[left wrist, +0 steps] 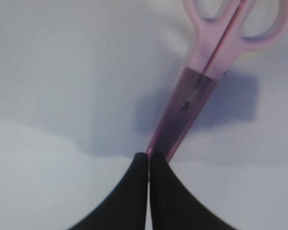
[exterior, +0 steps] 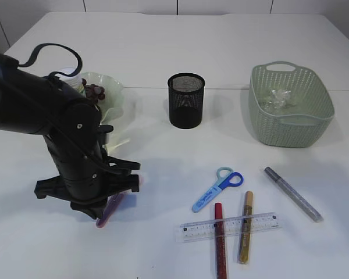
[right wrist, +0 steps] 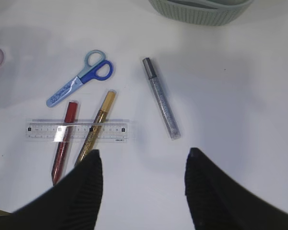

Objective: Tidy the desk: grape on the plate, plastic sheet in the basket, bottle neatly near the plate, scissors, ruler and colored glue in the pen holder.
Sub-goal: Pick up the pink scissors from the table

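Note:
My left gripper (exterior: 98, 216) (left wrist: 149, 155) is low over the table at front left, jaws shut tip to tip right at the blade end of the pink scissors (exterior: 113, 206) (left wrist: 197, 91); a clamp on them does not show. My right gripper (right wrist: 143, 158) hangs open above bare table. Below it lie blue scissors (exterior: 218, 189) (right wrist: 79, 79), a clear ruler (exterior: 230, 226) (right wrist: 77, 130) and red (exterior: 220, 238) (right wrist: 62, 143), gold (exterior: 245, 226) (right wrist: 97, 124) and silver (exterior: 292, 193) (right wrist: 162, 98) glue pens. Grapes (exterior: 95, 91) sit on the plate (exterior: 113, 96).
The black mesh pen holder (exterior: 186, 100) stands at centre back. The green basket (exterior: 291, 125) (right wrist: 201, 12) at back right holds crumpled clear plastic (exterior: 277, 99). A white bottle top (exterior: 70, 77) peeks out behind the left arm, next to the plate.

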